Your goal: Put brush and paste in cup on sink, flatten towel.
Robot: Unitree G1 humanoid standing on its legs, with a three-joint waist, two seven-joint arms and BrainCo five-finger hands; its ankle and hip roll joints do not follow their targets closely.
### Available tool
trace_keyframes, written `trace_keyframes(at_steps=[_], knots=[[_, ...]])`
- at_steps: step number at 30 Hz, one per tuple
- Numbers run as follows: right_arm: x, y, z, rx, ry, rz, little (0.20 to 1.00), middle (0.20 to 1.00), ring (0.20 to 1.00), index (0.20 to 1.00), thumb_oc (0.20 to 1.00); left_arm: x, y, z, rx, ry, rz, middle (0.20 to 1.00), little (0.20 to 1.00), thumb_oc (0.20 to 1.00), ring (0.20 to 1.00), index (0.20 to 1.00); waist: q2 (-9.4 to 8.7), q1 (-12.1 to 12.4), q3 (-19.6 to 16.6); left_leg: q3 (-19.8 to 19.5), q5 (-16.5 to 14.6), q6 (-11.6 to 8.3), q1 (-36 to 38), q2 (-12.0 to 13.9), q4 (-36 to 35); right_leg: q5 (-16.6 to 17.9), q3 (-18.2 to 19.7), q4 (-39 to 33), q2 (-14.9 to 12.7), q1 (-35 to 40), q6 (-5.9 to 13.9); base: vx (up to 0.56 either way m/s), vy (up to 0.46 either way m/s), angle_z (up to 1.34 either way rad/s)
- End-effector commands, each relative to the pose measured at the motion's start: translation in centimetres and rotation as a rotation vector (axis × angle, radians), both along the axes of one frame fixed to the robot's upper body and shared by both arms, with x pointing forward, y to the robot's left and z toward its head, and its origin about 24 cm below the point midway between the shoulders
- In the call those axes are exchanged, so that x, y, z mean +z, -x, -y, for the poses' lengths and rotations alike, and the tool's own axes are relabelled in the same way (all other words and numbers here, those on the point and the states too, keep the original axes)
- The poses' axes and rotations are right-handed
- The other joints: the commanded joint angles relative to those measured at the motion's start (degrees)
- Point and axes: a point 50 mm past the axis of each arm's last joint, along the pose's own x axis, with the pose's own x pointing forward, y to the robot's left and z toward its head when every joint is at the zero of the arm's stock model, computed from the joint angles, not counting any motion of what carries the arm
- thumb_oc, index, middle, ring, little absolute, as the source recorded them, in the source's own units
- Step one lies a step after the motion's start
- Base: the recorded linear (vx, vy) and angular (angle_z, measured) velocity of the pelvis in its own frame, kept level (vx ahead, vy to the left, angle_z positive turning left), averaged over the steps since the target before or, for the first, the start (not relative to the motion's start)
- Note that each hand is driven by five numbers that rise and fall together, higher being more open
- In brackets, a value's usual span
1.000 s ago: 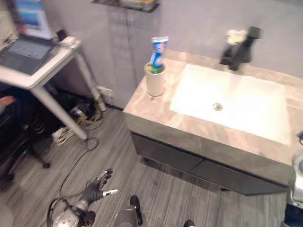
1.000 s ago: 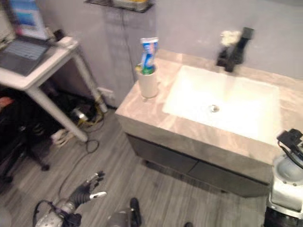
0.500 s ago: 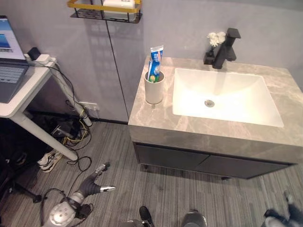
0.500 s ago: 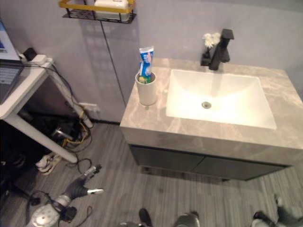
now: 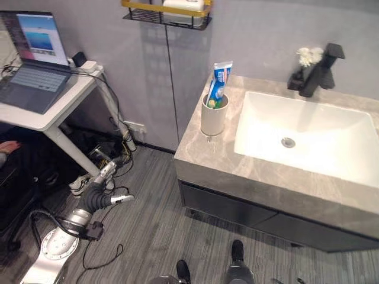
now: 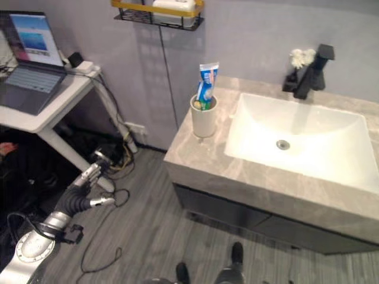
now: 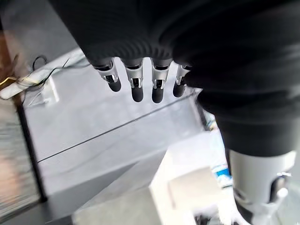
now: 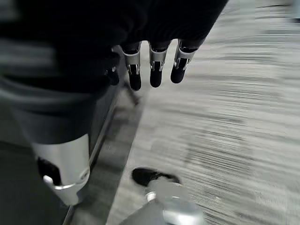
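The left hand (image 5: 100, 194) was held at about the height of the stone surface, well apart from the sink, with its fingers (image 7: 133, 84) straight and spread and nothing in them. It looked like a moving hand, not one that was resting. The right hand (image 8: 150, 65) hung down by the floor, and its fingers were loose and held nothing too. Up on the grey stone surface (image 5: 201, 151) stood the white cup (image 5: 214, 118), just beside the sink (image 5: 308, 139), near the surface's left end. The blue and white paste (image 5: 219, 80) stood up tall in the cup, leaning a little on the rim, and something green sat low beside it. That green thing may have been the brush, but it was too small to be sure. The cup held them upright so they would not roll away. So that part of the job looked done. No towel could be picked out on the surface, so the flattening step could not be judged. At the back of the sink stood a black tap (image 5: 320, 71) with a small white flower (image 5: 305, 55) beside it. On the wall above the cup hung a yellow rack (image 5: 166, 10). Off to the left, well apart from the sink, a laptop (image 5: 35, 71) lay open on a white desk (image 5: 56, 112), with wires tangled on the floor under it.
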Motion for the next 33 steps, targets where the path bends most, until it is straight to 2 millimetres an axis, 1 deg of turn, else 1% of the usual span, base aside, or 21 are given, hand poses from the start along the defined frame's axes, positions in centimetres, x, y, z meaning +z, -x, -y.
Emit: trace_keyframes(at_steps=[1, 3, 4, 5, 8, 9, 10, 11, 13, 14, 16, 18, 19, 23, 24, 25, 27, 29, 30, 32, 33], knots=[[1.0, -2.5, 1.1, 0.155, 0.020, 0.023, 1.000, 1.000, 1.000, 1.000, 1.000, 5.0, -1.4, 1.2, -0.094, 0.112, 0.247, 1.000, 1.000, 1.000, 1.000, 1.000, 2.88, -2.12, -0.60, 0.54, -2.47, -8.12, 6.18, 10.13, 2.02, 0.76, -2.35, 0.64, 1.33, -2.47, 2.51, 0.08, -0.078, -0.05], [1.1, -2.8, 1.1, 0.191, 0.023, 0.024, 1.000, 1.000, 1.000, 1.000, 1.000, 5.3, -1.5, 1.1, -0.098, 0.119, 0.256, 1.000, 1.000, 1.000, 1.000, 1.000, 3.09, -2.11, -0.99, 0.48, -1.84, -8.30, 5.72, 10.04, 1.71, 0.73, -2.10, -0.08, 1.54, -2.63, 2.27, 0.09, -0.087, 0.04], [1.3, -3.3, 0.5, 0.342, 0.041, 0.005, 1.000, 1.000, 1.000, 1.000, 1.000, 5.8, -1.7, 0.8, -0.097, 0.137, 0.275, 1.000, 1.000, 1.000, 1.000, 1.000, 4.01, -1.98, -0.92, 0.19, -0.21, -8.96, 5.31, 10.39, 1.54, 0.37, -1.53, -0.71, 2.16, -2.75, 1.86, 0.08, -0.084, 0.06], [1.3, -3.4, 0.5, 0.390, 0.058, -0.017, 1.000, 1.000, 1.000, 1.000, 1.000, 5.9, -1.8, 0.8, -0.105, 0.155, 0.279, 1.000, 1.000, 1.000, 1.000, 1.000, 4.44, -1.79, -0.83, 0.03, 0.51, -9.23, 4.91, 10.36, 1.53, 0.25, -1.51, -0.85, 2.16, -2.96, 1.78, 0.10, -0.100, -0.04], [1.6, -3.9, 0.7, 0.427, 0.070, -0.020, 1.000, 1.000, 1.000, 1.000, 1.000, 6.9, -2.2, 1.0, -0.136, 0.190, 0.304, 1.000, 1.000, 1.000, 1.000, 1.000, 5.66, -2.02, -0.33, -0.04, 1.84, -9.73, 3.87, 10.44, 1.25, 0.06, -1.19, -1.08, 2.20, -3.72, 1.46, 0.03, -0.056, -0.13], [2.0, -4.7, 1.1, 0.448, 0.092, -0.007, 1.000, 1.000, 1.000, 1.000, 1.000, 7.1, -2.6, 1.2, -0.162, 0.197, 0.295, 0.586, 0.586, 0.586, 0.586, 0.586, 6.41, -2.19, 0.41, -0.23, 2.37, -9.92, 2.75, 10.28, 1.43, 0.04, -0.61, -1.08, 2.09, -4.54, 1.31, 0.00, -0.030, -0.03], [2.0, -4.7, 1.1, 0.447, 0.093, -0.007, 1.000, 1.000, 1.000, 1.000, 1.000, 7.1, -2.6, 1.2, -0.162, 0.197, 0.296, 0.536, 0.536, 0.536, 0.536, 0.536, 6.42, -2.16, 0.36, -0.24, 2.36, -9.92, 2.65, 10.28, 1.47, 0.06, -0.60, -1.08, 2.08, -4.62, 1.30, -0.01, -0.040, -0.03], [2.2, -5.5, 1.1, 0.442, 0.090, 0.009, 1.000, 1.000, 1.000, 1.000, 1.000, 6.5, -3.3, 1.3, -0.164, 0.195, 0.258, 0.200, 0.200, 0.200, 0.200, 0.200, 7.13, -2.38, 1.07, -0.17, 2.78, -10.16, 1.84, 10.18, 1.49, 0.04, -0.31, -1.08, 1.91, -5.44, 1.20, 0.00, 0.000, 0.00], [2.2, -5.5, 1.1, 0.441, 0.091, 0.010, 1.000, 1.000, 1.000, 1.000, 1.000, 6.5, -3.4, 1.3, -0.166, 0.195, 0.259, 0.200, 0.200, 0.200, 0.200, 0.200, 7.16, -2.29, 1.05, -0.16, 2.78, -10.16, 1.77, 10.18, 1.50, 0.05, -0.30, -1.08, 1.92, -5.50, 1.19, 0.00, -0.002, 0.03], [2.4, -6.0, 1.2, 0.392, 0.079, 0.037, 1.000, 1.000, 1.000, 1.000, 1.000, 5.8, -3.7, 1.3, -0.160, 0.197, 0.223, 0.200, 0.200, 0.200, 0.200, 0.200, 7.89, -2.64, 1.77, 0.03, 3.23, -10.28, 1.34, 10.16, 1.11, 0.00, 0.07, -1.08, 1.81, -6.18, 1.05, 0.00, 0.000, 0.00], [2.9, -7.2, 1.2, 0.341, 0.063, 0.096, 1.000, 1.000, 1.000, 1.000, 1.000, 5.3, -4.2, 1.5, -0.147, 0.219, 0.209, 0.200, 0.200, 0.200, 0.200, 0.200, 8.64, -2.94, 2.68, 0.19, 3.82, -10.35, 0.70, 10.01, 0.34, 0.10, 0.45, -0.97, 1.74, -7.28, 0.97, -0.01, -0.001, -0.03], [3.1, -7.5, 1.1, 0.337, 0.063, 0.113, 1.000, 1.000, 1.000, 1.000, 1.000, 5.1, -4.3, 1.6, -0.144, 0.228, 0.205, 0.200, 0.200, 0.200, 0.200, 0.200, 8.83, -3.00, 2.81, 0.32, 3.89, -10.34, 0.43, 9.93, -0.03, 0.15, 0.62, -0.94, 1.69, -7.85, 0.96, 0.00, 0.000, 0.00], [3.4, -8.2, 0.9, 0.345, 0.064, 0.138, 1.000, 1.000, 1.000, 1.000, 1.000, 5.1, -4.5, 1.9, -0.143, 0.235, 0.209, 0.200, 0.200, 0.200, 0.200, 0.200, 9.30, -3.06, 3.37, 0.41, 4.46, -10.38, -0.20, 9.78, -0.81, 0.32, 0.88, -1.05, 1.64, -8.85, 0.98, 0.00, 0.000, 0.00], [3.6, -8.8, 0.6, 0.370, 0.066, 0.155, 1.000, 1.000, 1.000, 1.000, 1.000, 4.8, -4.5, 2.2, -0.147, 0.237, 0.208, 0.200, 0.200, 0.200, 0.200, 0.200, 9.57, -3.03, 3.78, 0.97, 4.89, -10.49, -0.83, 9.72, -1.47, 0.38, 1.53, -1.08, 1.70, -10.16, 1.02, -0.01, -0.008, -0.05], [3.9, -9.3, 0.5, 0.355, 0.069, 0.184, 1.000, 1.000, 1.000, 1.000, 1.000, 4.5, -4.6, 2.6, -0.154, 0.241, 0.201, 0.200, 0.200, 0.200, 0.200, 0.200, 9.77, -3.07, 4.34, 0.92, 5.21, -10.58, -1.58, 9.63, -1.33, 0.52, 1.90, -0.99, 1.72, -11.04, 1.01, -0.04, -0.016, -0.10], [4.2, -9.9, 0.4, 0.262, 0.040, 0.249, 1.000, 1.000, 1.000, 1.000, 1.000, 4.7, -4.6, 2.8, -0.158, 0.246, 0.214, 0.200, 0.200, 0.200, 0.200, 0.200, 10.04, -3.49, 5.23, 1.18, 4.61, -10.57, -1.89, 9.70, -1.11, 0.24, 2.31, -0.32, 1.92, -11.75, 0.86, -0.05, -0.025, -0.08], [4.7, -10.9, -0.1, 0.210, 0.010, 0.317, 1.000, 1.000, 1.000, 1.000, 1.000, 4.7, -4.8, 3.2, -0.149, 0.277, 0.230, 0.200, 0.200, 0.200, 0.200, 0.200, 9.88, -3.65, 6.24, 1.43, 4.62, -10.55, -2.84, 9.76, -0.36, -0.18, 2.97, 1.30, 2.05, -13.22, 0.35, -0.06, -0.041, -0.09], [5.0, -11.7, -0.8, 0.242, -0.001, 0.348, 1.000, 1.000, 1.000, 1.000, 1.000, 4.6, -5.1, 3.7, -0.150, 0.289, 0.238, 0.200, 0.200, 0.200, 0.200, 0.200, 9.89, -3.89, 7.40, 1.63, 4.39, -10.62, -3.01, 10.11, 0.08, -1.31, 3.36, 3.00, 2.51, -14.29, -0.14, -0.04, -0.058, -0.03], [5.1, -11.8, -1.0, 0.280, 0.008, 0.341, 1.000, 1.000, 1.000, 1.000, 1.000, 4.3, -5.4, 4.0, -0.147, 0.287, 0.232, 0.200, 0.200, 0.200, 0.200, 0.200, 9.65, -3.98, 7.78, 1.77, 4.82, -10.70, -3.34, 10.17, 0.04, -1.52, 3.60, 3.57, 2.60, -15.03, -0.49, -0.02, -0.074, -0.02], [5.1, -11.9, -1.0, 0.299, 0.016, 0.339, 1.000, 1.000, 1.000, 1.000, 1.000, 4.2, -5.6, 4.2, -0.152, 0.288, 0.225, 0.200, 0.200, 0.200, 0.200, 0.200, 9.68, -4.00, 7.79, 1.79, 5.22, -10.81, -3.34, 10.27, -0.19, -1.67, 3.49, 3.63, 2.77, -15.21, -0.58, 0.00, -0.057, -0.03], [5.3, -12.0, -0.9, 0.313, 0.030, 0.335, 1.000, 1.000, 1.000, 1.000, 1.000, 4.7, -5.9, 4.8, -0.179, 0.288, 0.243, 0.200, 0.200, 0.200, 0.200, 0.200, 10.00, -4.05, 7.81, 1.71, 5.76, -11.07, -3.13, 10.62, -0.56, -2.03, 3.18, 3.64, 3.14, -15.15, -0.65, 0.01, -0.051, -0.01]])
